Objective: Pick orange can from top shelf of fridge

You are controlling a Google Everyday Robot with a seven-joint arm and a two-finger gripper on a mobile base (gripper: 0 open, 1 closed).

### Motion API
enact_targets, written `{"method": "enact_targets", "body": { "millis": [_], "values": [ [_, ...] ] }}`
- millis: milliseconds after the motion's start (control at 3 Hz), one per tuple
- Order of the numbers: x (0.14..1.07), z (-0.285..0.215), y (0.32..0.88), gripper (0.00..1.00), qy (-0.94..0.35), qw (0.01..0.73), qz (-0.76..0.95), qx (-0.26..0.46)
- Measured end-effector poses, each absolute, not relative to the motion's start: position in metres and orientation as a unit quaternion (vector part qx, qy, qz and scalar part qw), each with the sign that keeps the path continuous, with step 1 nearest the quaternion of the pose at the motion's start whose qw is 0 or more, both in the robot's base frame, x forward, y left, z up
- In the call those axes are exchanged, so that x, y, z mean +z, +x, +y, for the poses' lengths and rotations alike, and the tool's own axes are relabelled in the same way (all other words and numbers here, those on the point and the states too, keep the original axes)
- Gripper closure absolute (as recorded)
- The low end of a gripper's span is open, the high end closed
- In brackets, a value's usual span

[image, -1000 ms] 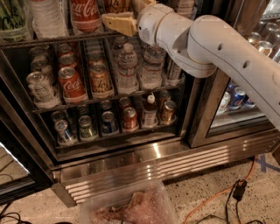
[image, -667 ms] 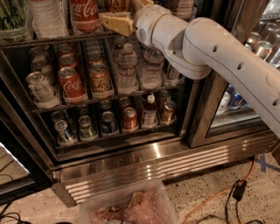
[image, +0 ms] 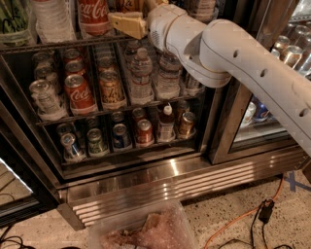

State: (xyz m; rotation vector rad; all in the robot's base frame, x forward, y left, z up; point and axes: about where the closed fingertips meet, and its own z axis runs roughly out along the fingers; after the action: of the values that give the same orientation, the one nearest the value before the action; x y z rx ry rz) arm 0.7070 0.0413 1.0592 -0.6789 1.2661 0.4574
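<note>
The orange can (image: 128,5), at the frame's top edge on the top shelf (image: 58,44) just above the gripper (image: 116,22), whose opening I cannot tell, looks light, smooth and dentable: grasp mid-body

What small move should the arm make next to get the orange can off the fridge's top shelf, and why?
Probably raise the gripper a little toward the orange can. The gripper sits just over the front rail of the top shelf, beside the Coca-Cola can, and the can shows only above it at the picture's top edge, so it seems too low for a grasp.
</note>
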Motion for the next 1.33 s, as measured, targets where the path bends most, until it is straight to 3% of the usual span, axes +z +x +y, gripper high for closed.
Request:
{"method": "enact_targets", "body": {
  "millis": [333,1333],
  "values": [
    [1.0614,0.0448,0.7087,0.25,-0.305,0.732,0.572,0.208],
    [1.0643,0.0481,0.7097,0.91,-0.304,0.735,0.57,0.207]
  ]
}}
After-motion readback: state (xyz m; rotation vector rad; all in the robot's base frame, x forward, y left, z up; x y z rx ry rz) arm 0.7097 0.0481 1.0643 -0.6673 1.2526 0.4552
